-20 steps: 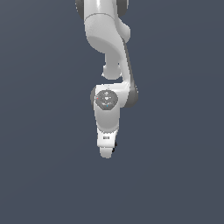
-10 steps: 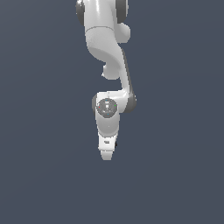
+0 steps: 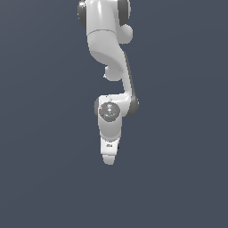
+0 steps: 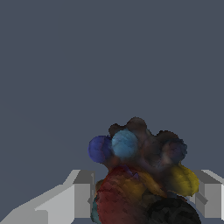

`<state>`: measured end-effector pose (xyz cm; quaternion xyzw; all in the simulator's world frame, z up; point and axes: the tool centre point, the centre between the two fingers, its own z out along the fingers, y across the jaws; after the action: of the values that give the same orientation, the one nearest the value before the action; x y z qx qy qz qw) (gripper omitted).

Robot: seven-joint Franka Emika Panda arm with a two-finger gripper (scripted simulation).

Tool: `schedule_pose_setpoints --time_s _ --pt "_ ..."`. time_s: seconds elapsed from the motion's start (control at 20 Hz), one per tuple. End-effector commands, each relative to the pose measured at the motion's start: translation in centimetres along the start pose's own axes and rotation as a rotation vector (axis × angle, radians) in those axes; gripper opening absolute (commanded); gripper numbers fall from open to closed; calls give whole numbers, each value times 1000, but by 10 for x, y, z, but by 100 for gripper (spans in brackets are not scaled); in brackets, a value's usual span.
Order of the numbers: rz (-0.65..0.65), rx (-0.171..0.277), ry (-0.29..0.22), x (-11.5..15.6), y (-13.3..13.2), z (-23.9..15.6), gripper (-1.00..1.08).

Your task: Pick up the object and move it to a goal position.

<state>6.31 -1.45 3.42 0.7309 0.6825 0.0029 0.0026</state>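
In the wrist view the object (image 4: 140, 175) is a dark lumpy thing with blue, red and yellow bulges. It sits between my two grey fingers (image 4: 83, 197), which press against both of its sides. My gripper (image 4: 144, 192) is shut on it. In the exterior view the white arm hangs down with the gripper (image 3: 108, 160) pointing downward at the middle of the picture. The object is hidden behind the hand there.
A plain dark grey surface (image 3: 178, 178) fills the background in both views. No other objects show.
The arm's wrist joint has sunk a little lower over the last second. The gripper tip has moved down only slightly.
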Motion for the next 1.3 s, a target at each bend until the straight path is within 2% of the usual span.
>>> schedule_pose_setpoints --time_s 0.0,0.45,0.7,0.95,1.25 --pt "2 8 -1 -2 -3 5 -100" --pt "0 0 0 1 -1 -5 -100" --pt "0 1 0 3 -3 -24 -100" --pt "-1 2 -1 9 -6 -59 -100" --pt "-1 2 -2 18 -12 -122 -100"
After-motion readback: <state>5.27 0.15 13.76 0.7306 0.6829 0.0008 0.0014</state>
